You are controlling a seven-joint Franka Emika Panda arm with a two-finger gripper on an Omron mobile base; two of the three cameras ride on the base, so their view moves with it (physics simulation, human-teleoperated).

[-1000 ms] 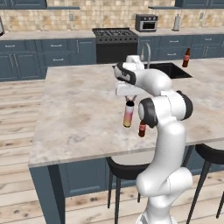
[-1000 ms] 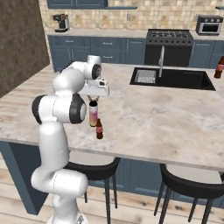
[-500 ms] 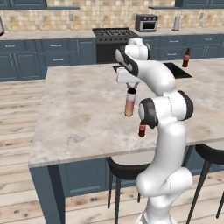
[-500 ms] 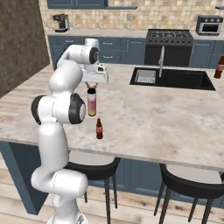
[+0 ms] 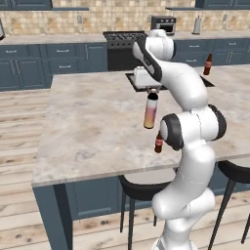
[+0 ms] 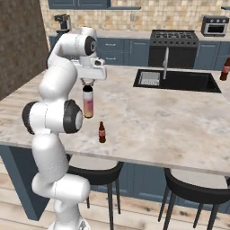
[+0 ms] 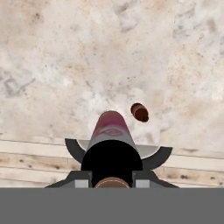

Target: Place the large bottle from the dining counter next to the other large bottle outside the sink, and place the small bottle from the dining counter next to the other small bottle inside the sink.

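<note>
My gripper (image 5: 153,92) (image 6: 88,84) is shut on the cap end of the large bottle (image 5: 151,111) (image 6: 88,102), a pink-to-orange bottle hanging upright above the dining counter (image 5: 88,127) (image 6: 170,121). Looking down in the hand view, the large bottle (image 7: 110,129) hangs between my fingers. The small brown bottle (image 5: 158,143) (image 6: 102,132) (image 7: 140,112) stands on the counter near its front edge, just beside and below the held one. The sink (image 6: 179,80) lies at the counter's far right. A dark red bottle (image 5: 208,64) (image 6: 225,68) stands on the counter outside it. The sink's inside is in view.
A faucet (image 6: 165,63) rises behind the sink. Dark stools (image 5: 141,188) (image 6: 193,188) sit under the counter's front edge. A stove (image 5: 122,39) (image 6: 173,38) and blue cabinets line the back wall, across a strip of wooden floor.
The arm has lifted the large bottle higher off the counter and carried it a little toward the front edge. The small bottle has stayed in place.
</note>
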